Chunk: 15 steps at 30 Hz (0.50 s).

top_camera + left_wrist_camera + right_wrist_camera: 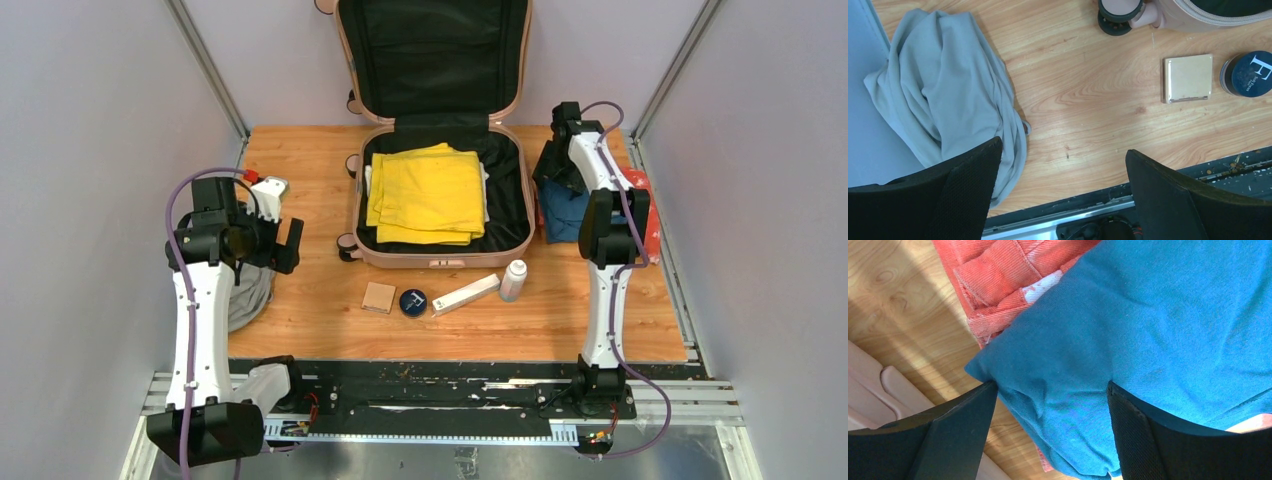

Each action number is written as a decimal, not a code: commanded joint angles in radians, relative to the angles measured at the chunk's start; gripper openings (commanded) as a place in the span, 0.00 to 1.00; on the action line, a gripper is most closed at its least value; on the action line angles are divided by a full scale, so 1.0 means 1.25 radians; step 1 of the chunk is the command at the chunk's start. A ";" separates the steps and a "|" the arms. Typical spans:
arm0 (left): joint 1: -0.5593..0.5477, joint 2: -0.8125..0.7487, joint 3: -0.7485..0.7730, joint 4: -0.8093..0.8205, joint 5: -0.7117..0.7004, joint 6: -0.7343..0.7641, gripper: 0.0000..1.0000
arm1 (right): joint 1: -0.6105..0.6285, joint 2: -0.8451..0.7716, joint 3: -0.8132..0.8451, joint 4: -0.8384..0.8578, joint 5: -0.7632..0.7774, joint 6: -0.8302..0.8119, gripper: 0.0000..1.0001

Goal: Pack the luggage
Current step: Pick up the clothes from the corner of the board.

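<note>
The luggage [440,258] lies open mid-table, its lid propped against the back wall, with a folded yellow cloth [430,195] in the lower half. Its pink shell also shows in the left wrist view [1193,20] and the right wrist view [868,390]. My right gripper [560,165] [1052,387] stands open, its fingers straddling and touching a corner of the blue cloth [1173,325] [562,215], which lies on an orange-red cloth [998,275]. My left gripper [290,245] [1064,147] hangs wide open over bare wood, beside a grey cloth bundle [948,90].
In front of the luggage lie a tan square compact [378,297] [1188,78], a dark round tin [413,302] [1250,73], a white oblong box [466,294] and a white bottle [513,280]. Walls close in left, right and behind.
</note>
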 commanded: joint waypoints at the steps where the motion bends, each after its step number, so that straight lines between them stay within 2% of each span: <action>1: 0.006 0.003 0.021 -0.010 0.029 -0.013 1.00 | 0.017 0.032 -0.017 -0.035 0.048 0.006 0.84; 5: 0.006 -0.004 0.023 -0.010 0.032 -0.010 1.00 | 0.021 0.044 -0.023 -0.039 0.066 -0.001 0.75; 7: 0.006 -0.005 0.024 -0.011 0.030 -0.010 1.00 | 0.022 0.050 -0.024 -0.044 0.068 -0.004 0.66; 10: 0.006 -0.007 0.018 -0.011 0.029 -0.009 1.00 | 0.021 0.048 -0.033 -0.045 0.061 -0.006 0.47; 15: 0.006 -0.012 0.012 -0.011 0.029 -0.009 1.00 | 0.003 0.003 -0.045 -0.041 -0.019 0.006 0.28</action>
